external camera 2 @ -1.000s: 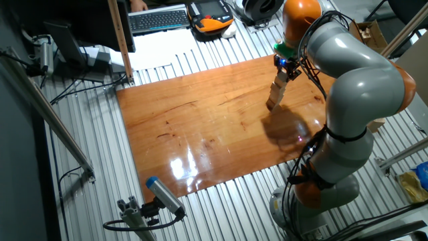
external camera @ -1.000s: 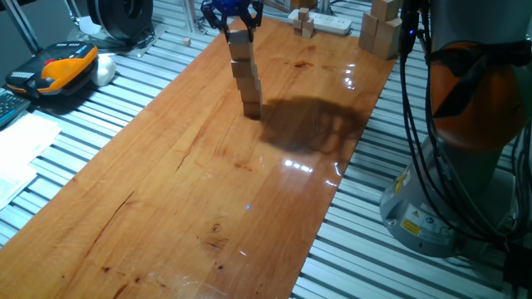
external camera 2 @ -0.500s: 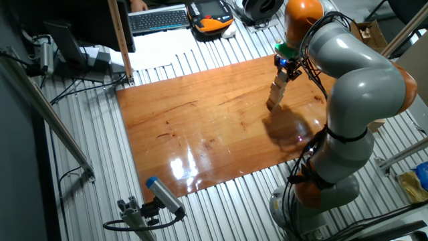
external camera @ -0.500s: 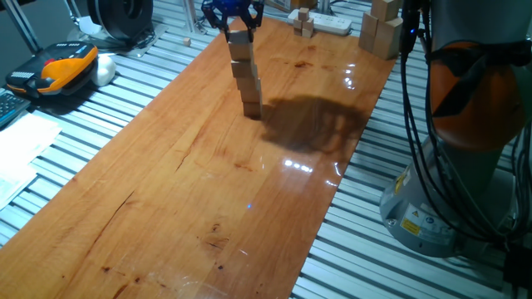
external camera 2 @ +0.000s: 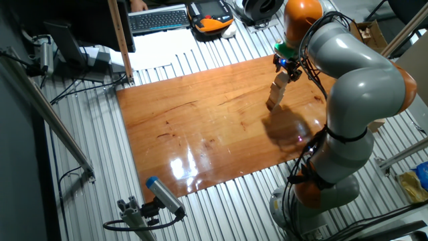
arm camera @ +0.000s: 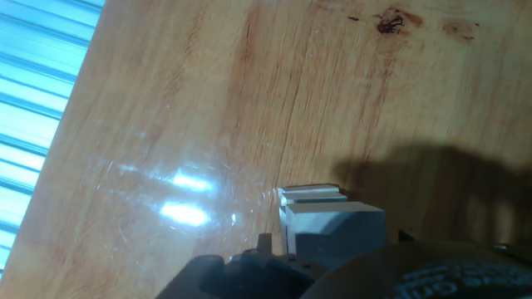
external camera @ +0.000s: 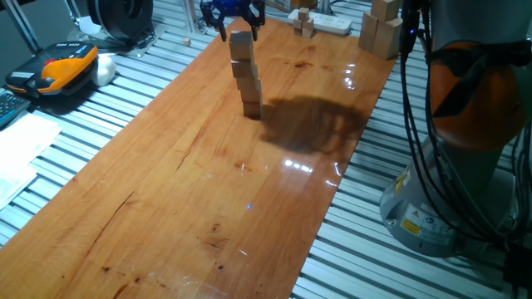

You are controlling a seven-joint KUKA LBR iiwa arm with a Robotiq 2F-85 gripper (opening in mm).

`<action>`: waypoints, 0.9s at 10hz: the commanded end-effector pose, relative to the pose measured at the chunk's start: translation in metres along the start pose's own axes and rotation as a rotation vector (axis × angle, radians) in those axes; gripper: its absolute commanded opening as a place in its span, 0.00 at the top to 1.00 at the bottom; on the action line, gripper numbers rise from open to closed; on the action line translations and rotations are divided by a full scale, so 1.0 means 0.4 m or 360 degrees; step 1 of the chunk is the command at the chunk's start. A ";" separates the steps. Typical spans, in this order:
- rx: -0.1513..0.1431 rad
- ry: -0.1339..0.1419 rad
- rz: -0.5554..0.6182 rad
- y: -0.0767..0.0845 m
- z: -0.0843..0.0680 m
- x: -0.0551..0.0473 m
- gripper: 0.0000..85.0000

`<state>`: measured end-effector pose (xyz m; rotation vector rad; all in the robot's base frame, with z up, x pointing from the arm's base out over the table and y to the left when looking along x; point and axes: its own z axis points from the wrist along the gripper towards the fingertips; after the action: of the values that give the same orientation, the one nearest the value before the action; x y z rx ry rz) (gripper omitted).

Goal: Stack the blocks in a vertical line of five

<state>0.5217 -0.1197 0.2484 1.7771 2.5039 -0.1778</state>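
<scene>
The blocks (external camera: 246, 76) stand as a slightly leaning vertical stack of several light-tan cubes at the far end of the wooden table (external camera: 191, 183). The top cube (external camera: 240, 39) rests on the stack. My gripper (external camera: 238, 25) hangs just over it, open, with a dark finger on either side of the cube's upper edge and holding nothing. In the other fixed view the stack (external camera 2: 275, 92) rises to the gripper (external camera 2: 286, 65). The hand view looks straight down on the stack's top (arm camera: 334, 226); my fingertips show at the bottom, on either side of the top cube.
Larger pale wooden blocks (external camera: 380, 31), a white power strip (external camera: 327, 22) and tiny wooden pieces (external camera: 303, 23) lie behind the table. An orange-black pendant (external camera: 60, 68) sits at the left. The arm's base (external camera: 465, 141) stands to the right.
The gripper's fingers have spread apart. The stack stays where it was.
</scene>
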 end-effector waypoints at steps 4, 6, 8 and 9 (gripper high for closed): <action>-0.0011 0.0002 -0.0009 -0.002 0.001 -0.001 0.00; -0.0007 -0.0007 -0.0018 -0.003 -0.003 0.000 0.00; -0.0015 -0.0003 -0.0026 -0.009 -0.007 -0.002 0.00; -0.0018 -0.0001 -0.0028 -0.010 -0.009 -0.002 0.00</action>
<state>0.5180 -0.1212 0.2525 1.7504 2.5155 -0.1648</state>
